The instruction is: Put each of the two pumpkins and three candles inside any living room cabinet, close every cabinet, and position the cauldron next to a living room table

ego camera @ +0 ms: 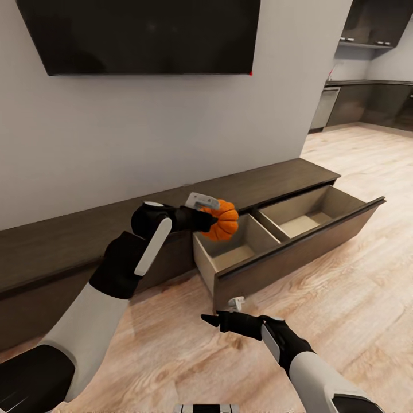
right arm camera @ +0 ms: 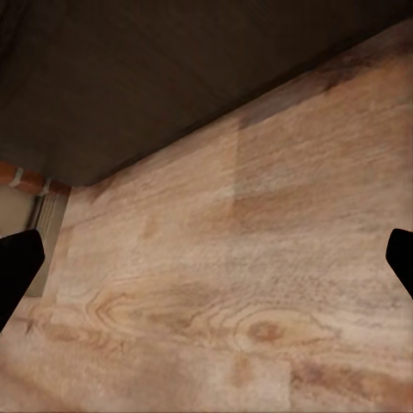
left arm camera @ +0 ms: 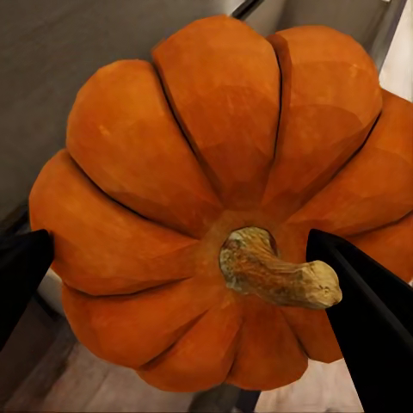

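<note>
The small orange ribbed pumpkin sits just right of the frame's middle in the head view, held above the left end of the open drawer of the long, low dark-brown wood cabinet. The left gripper is clamped on it; in the left wrist view its black fingers press either side of the pumpkin, whose short tan stem faces the camera. The drawer's two tan compartments lie right of centre. At the lower middle, the right gripper hovers over the light wood plank floor, its fingers spread wide and holding nothing. A black wall-mounted TV fills the upper left.
</note>
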`<state>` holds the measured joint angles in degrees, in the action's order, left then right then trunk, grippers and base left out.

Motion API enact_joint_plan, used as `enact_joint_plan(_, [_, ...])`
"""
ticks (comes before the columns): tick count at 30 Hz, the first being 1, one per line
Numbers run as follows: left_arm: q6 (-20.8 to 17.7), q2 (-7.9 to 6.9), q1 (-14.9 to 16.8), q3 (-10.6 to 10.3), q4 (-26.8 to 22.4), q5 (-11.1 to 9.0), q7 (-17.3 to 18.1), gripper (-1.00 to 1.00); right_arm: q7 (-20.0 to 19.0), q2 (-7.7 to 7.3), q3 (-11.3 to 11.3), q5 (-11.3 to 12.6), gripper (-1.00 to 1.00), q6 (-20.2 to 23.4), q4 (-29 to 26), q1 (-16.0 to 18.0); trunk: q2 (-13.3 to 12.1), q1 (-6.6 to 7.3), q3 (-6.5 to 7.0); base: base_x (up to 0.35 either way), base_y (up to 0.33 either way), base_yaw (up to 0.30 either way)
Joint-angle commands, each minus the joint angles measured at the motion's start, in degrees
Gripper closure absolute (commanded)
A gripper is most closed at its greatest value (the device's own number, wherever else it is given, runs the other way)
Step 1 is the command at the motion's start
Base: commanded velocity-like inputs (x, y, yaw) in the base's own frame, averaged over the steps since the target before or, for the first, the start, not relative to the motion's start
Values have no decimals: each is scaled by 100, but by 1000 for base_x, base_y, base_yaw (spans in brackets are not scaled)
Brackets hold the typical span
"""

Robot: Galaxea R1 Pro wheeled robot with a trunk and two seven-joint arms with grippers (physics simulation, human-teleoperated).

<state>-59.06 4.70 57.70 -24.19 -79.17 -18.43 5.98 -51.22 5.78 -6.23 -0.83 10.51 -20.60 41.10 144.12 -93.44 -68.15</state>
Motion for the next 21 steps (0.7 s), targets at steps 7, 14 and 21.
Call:
enact_joint_plan(7, [-19, 4, 4, -5, -2, 55, 79, 100, -29, -7, -37, 44, -100, 57, -5, 3, 12, -16, -160, 0, 0, 0])
enact_joint_plan(14, [-13, 4, 4, -40, -1, 61, 92, 100, -91, -9, -20, 50, -100, 71, 1, 1, 13, -19, -182, 0, 0, 0])
enact_joint_plan(21, [-3, 9, 4, -219, -1, 76, 87, 100, -115, 26, 5, 8, -100, 50, 12, -2, 13, -19, -182, 227, 0, 0])
